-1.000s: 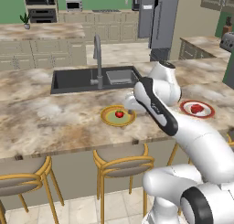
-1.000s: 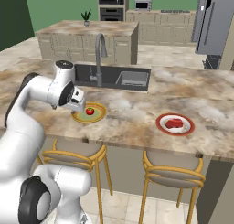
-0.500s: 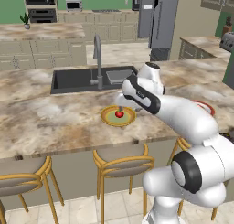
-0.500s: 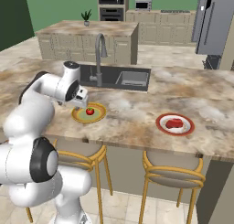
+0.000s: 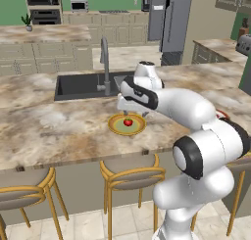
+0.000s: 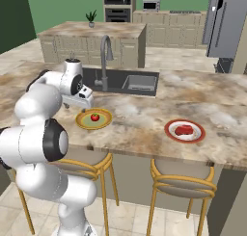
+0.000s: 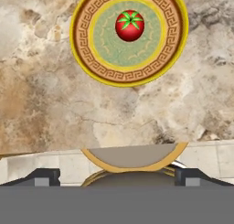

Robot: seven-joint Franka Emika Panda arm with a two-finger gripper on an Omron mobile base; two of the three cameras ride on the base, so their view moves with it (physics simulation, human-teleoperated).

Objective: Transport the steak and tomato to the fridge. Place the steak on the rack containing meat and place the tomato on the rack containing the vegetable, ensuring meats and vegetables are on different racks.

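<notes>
A red tomato (image 5: pixel 128 122) (image 6: pixel 95 117) (image 7: pixel 130 25) lies in the middle of a yellow patterned plate (image 5: pixel 116 128) (image 6: pixel 105 122) (image 7: pixel 91 67) near the counter's front edge. My gripper (image 5: pixel 131 111) (image 6: pixel 83 104) (image 7: pixel 118 177) hangs high over the counter's front edge, short of the plate, pointing down, open and holding nothing. In the hand view its fingertips (image 7: pixel 43 177) stand wide apart, with the tomato ahead of them. The steak (image 6: pixel 183 130) rests on a white, red-rimmed plate (image 6: pixel 170 135) farther right on the counter. The fridge (image 5: pixel 169 21) (image 6: pixel 224 23) stands at the back of the kitchen.
A dark sink (image 5: pixel 81 84) (image 6: pixel 128 82) with a tall tap (image 5: pixel 104 62) (image 6: pixel 104 57) sits behind the plate. Bar stools (image 5: pixel 130 173) (image 6: pixel 185 182) (image 7: pixel 132 159) stand under the counter's front edge. A second counter (image 6: pixel 91 30) lies beyond.
The arm has swung so the hand slid a little left, still short of the tomato plate. Its forearm now covers the steak plate in the left base view. Tomato and steak have not moved.
</notes>
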